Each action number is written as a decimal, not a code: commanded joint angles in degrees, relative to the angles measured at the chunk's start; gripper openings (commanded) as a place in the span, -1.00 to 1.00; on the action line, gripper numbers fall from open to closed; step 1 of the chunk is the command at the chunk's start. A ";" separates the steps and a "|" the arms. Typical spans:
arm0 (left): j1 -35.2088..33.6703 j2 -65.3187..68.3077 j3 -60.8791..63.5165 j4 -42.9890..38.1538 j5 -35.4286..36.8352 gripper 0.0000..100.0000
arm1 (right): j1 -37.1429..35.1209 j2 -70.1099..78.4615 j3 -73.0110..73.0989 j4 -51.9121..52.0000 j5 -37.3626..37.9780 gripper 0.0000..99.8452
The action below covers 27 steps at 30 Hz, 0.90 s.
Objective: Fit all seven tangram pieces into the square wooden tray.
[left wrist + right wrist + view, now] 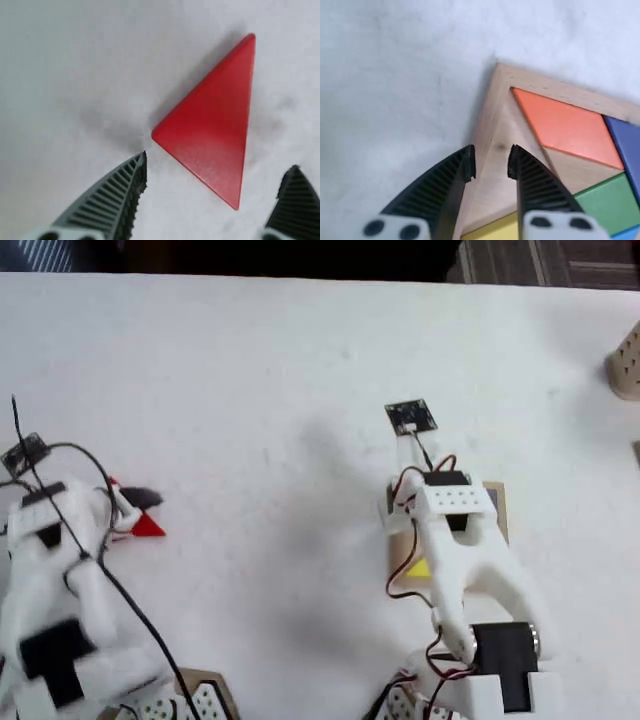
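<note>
Wooden tray (497, 502) mostly hidden beneath right arm (455, 540); red triangle (148, 528) partly covered by blurred left tool (138, 510).

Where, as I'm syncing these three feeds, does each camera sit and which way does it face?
High view: fixed above the white table, looking down; both arms show.
Left wrist view: on the left arm's wrist, looking down past the open left hand at the red triangular piece.
Right wrist view: on the right arm's wrist, looking down past the right hand at a corner of the square wooden tray.
Shared: the high view also shows that red piece and the tray.
</note>
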State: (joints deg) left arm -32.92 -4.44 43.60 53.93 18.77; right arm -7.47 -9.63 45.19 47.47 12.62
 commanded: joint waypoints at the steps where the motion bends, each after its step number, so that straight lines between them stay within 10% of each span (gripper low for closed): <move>1: -0.84 9.27 -10.73 2.20 0.62 -0.21 | -0.75 -0.31 0.62 -2.59 1.49 -0.78; 27: -1.45 12.53 -15.56 2.20 -1.76 -0.45 | -0.84 -0.31 0.53 -2.77 1.49 -0.78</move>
State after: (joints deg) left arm -33.80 8.04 31.82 58.51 19.30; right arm -7.82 -9.63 46.15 45.45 13.41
